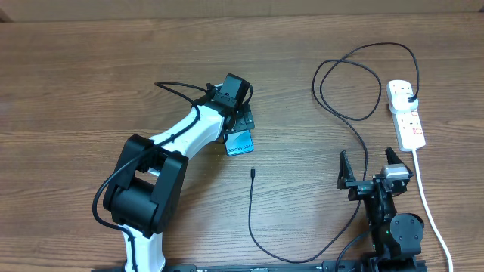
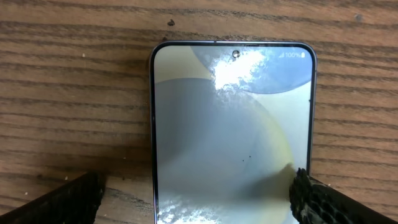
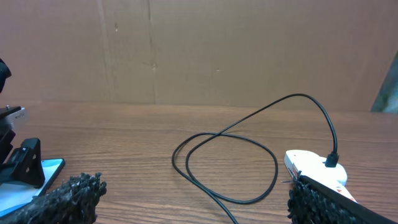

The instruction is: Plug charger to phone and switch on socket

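Note:
The phone [image 1: 240, 143] lies flat at the table's middle, its cyan end showing from under my left gripper [image 1: 239, 122]. In the left wrist view the phone's lit screen [image 2: 230, 124] fills the middle of the frame. My left gripper [image 2: 196, 182] is open and straddles it; the right finger is at the phone's edge, the left finger apart. The charger cable [image 1: 253, 219] has its free tip [image 1: 252, 172] just below the phone. Its plug [image 1: 409, 97] sits in the white socket [image 1: 405, 121] at the far right. My right gripper [image 1: 372, 170] is open and empty, below the socket.
The cable loops [image 1: 348, 91] left of the socket, and the loop also shows in the right wrist view [image 3: 230, 162] next to the socket [image 3: 311, 167]. The socket's white cord [image 1: 429, 211] runs down to the front edge, right of my right arm.

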Robot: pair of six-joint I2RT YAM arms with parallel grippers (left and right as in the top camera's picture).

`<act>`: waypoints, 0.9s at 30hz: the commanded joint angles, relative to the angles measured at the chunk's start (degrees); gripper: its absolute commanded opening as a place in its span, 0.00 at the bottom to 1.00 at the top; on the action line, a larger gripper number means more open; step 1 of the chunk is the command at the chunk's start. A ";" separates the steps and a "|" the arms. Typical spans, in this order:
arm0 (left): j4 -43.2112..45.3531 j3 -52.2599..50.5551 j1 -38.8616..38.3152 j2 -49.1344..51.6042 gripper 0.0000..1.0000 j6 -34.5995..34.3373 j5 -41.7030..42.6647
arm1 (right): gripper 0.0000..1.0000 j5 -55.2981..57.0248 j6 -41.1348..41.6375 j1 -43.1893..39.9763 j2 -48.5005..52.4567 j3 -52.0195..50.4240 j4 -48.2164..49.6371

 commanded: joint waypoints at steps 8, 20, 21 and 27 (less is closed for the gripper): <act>-0.57 -2.25 -0.11 1.29 1.00 -1.25 1.05 | 1.00 0.07 -0.09 -0.37 -0.46 -0.61 0.17; -2.01 -2.25 -0.11 1.29 1.00 -1.22 1.22 | 1.00 0.04 -0.09 -0.37 -0.46 -0.61 0.17; -2.08 -2.25 -0.11 1.29 1.00 -1.22 1.20 | 1.00 0.07 -0.09 -0.37 -0.46 -0.61 0.17; -1.86 -2.25 -0.11 1.29 1.00 -1.27 1.29 | 1.00 0.07 -0.09 -0.37 -0.46 -0.61 0.17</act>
